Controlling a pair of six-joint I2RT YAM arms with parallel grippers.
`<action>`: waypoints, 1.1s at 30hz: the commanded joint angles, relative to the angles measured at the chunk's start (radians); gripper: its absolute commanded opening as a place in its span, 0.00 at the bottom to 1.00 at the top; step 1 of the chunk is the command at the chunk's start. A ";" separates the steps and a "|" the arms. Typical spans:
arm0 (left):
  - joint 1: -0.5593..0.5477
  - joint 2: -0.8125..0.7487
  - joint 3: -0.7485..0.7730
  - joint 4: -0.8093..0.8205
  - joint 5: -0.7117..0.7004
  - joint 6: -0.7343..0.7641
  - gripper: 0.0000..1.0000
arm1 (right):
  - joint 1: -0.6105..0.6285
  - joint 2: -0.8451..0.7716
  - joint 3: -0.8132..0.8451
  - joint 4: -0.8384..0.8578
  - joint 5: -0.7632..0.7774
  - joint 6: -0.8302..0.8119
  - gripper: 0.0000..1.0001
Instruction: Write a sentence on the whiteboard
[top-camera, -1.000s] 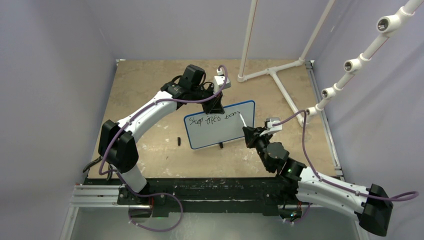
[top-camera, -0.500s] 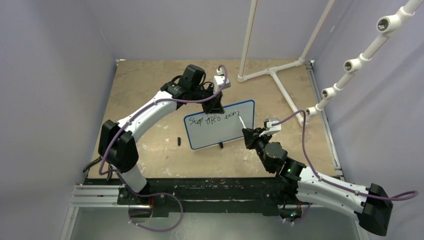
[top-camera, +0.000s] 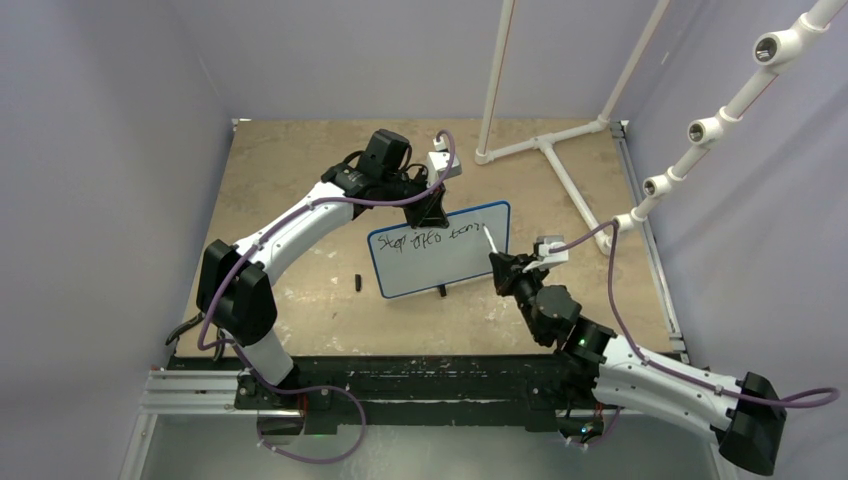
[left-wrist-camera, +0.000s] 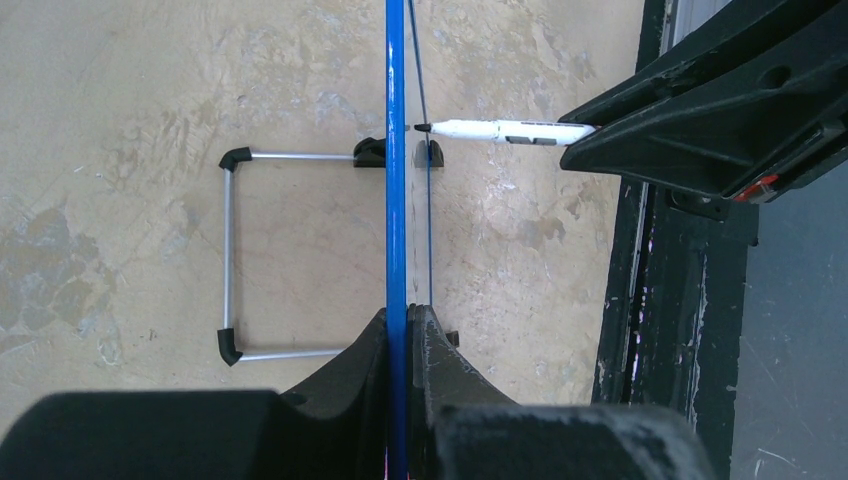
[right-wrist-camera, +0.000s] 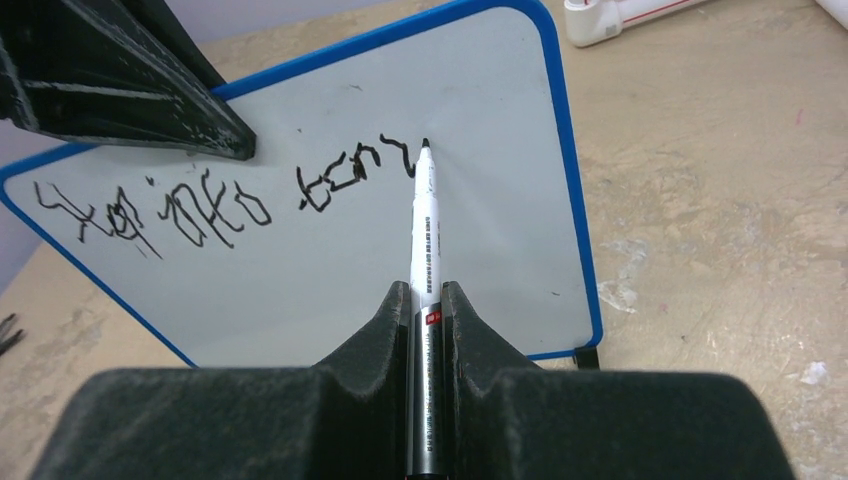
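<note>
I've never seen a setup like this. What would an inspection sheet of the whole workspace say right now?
Surface: tan table, scuffed and stained in patches.
Job's things: whiteboard standing upright on its feet; sentence scribbled in black along its upper part; marker with its tip at the end of the writing.
Clutter: one small black item on the table left of the board.
Grippers: left gripper shut on the whiteboard's top edge; right gripper shut on the marker.
Cables: purple cable running along each arm.
Surroundings: white pipe frame at the far right; plain walls around.
</note>
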 joint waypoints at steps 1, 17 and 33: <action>-0.008 -0.012 -0.026 -0.065 0.016 0.030 0.00 | -0.003 0.019 0.035 0.042 0.047 -0.034 0.00; -0.008 -0.015 -0.028 -0.064 0.020 0.032 0.00 | -0.003 0.052 0.043 0.073 0.018 -0.060 0.00; -0.009 -0.012 -0.027 -0.065 0.020 0.031 0.00 | -0.003 0.027 0.019 -0.033 0.010 0.032 0.00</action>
